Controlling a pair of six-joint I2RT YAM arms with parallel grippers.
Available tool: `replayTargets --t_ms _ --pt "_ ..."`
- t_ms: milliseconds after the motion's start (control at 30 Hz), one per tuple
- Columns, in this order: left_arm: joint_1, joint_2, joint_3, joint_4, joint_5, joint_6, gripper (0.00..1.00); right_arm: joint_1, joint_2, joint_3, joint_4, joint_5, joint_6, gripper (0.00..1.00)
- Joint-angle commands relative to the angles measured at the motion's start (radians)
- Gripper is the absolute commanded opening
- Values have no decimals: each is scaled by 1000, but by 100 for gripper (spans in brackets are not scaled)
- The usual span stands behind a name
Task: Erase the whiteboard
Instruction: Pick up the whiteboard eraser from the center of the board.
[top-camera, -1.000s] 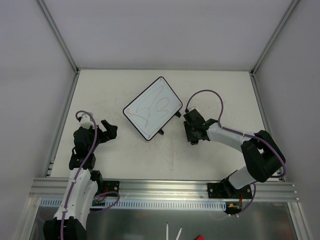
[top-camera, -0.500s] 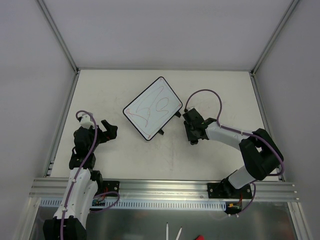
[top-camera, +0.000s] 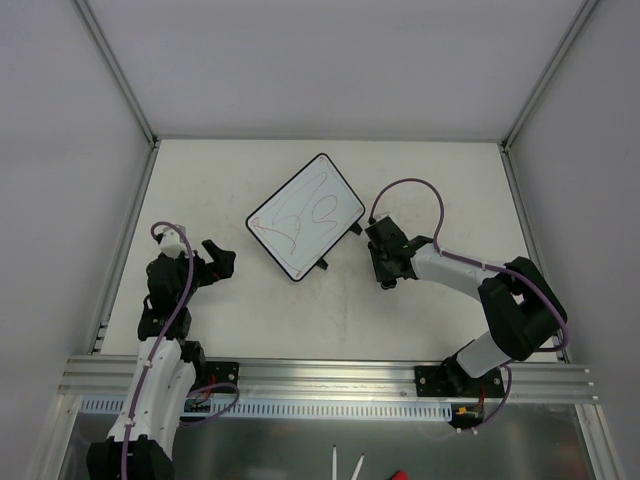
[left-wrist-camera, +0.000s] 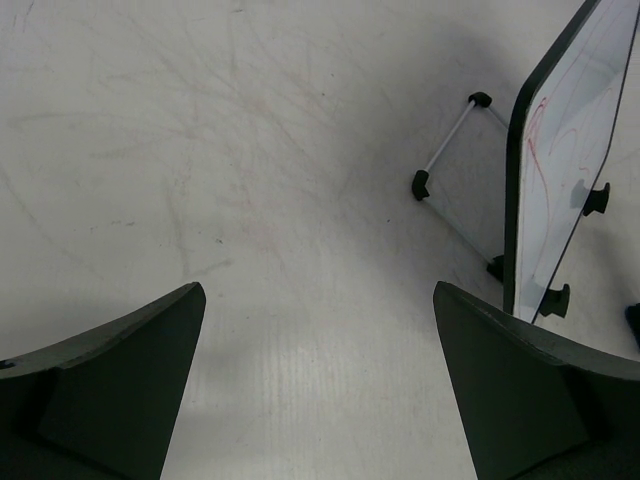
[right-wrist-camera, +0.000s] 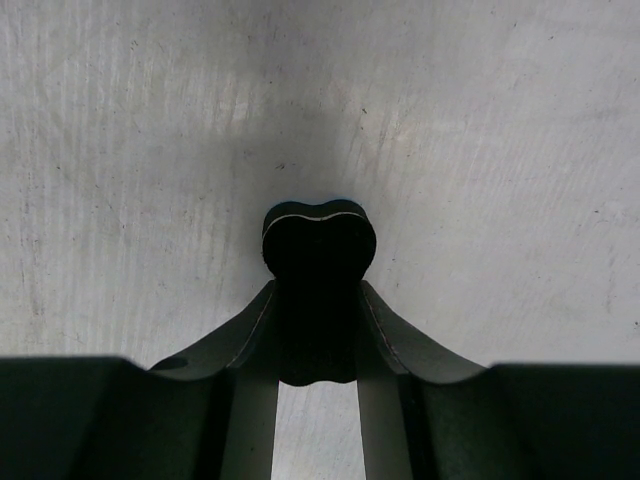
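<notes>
The whiteboard (top-camera: 305, 215) lies tilted at the table's middle, with red scribbles across its white face; in the left wrist view its black-rimmed edge (left-wrist-camera: 560, 180) shows at the far right. My right gripper (top-camera: 387, 272) is low on the table just right of the board, shut on a small black bone-shaped eraser (right-wrist-camera: 318, 285). The eraser's rounded end sticks out past the right gripper (right-wrist-camera: 318, 300) fingertips. My left gripper (top-camera: 218, 258) rests left of the board, and the left gripper (left-wrist-camera: 318, 400) is wide open over bare table.
Thin white rods with black end caps (left-wrist-camera: 450, 142) form the board's stand, behind it. Two small black feet (top-camera: 325, 265) stick out of the board toward my right arm. Metal frame rails (top-camera: 125, 240) border the table.
The right gripper's fingers have closed in on the eraser. The left arm has not moved.
</notes>
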Motion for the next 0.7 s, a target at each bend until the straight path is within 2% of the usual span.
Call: replayTargets --t_ms 0,133,267,533,667 --pt "-9 -39 -4 30 30 -48 99 6 -13 30 -13 16 -2 0" --pt "-9 -51 -30 84 55 -123 99 6 -47 24 -1 -3 -5 0" --pt "-9 -2 -40 166 145 -150 99 7 -108 19 17 -13 -9 0" --pt "-9 143 -84 510 430 -265 99 7 -171 48 31 -70 -23 0" --pt "-9 140 -89 545 445 -264 99 7 -182 90 39 -110 -25 0"
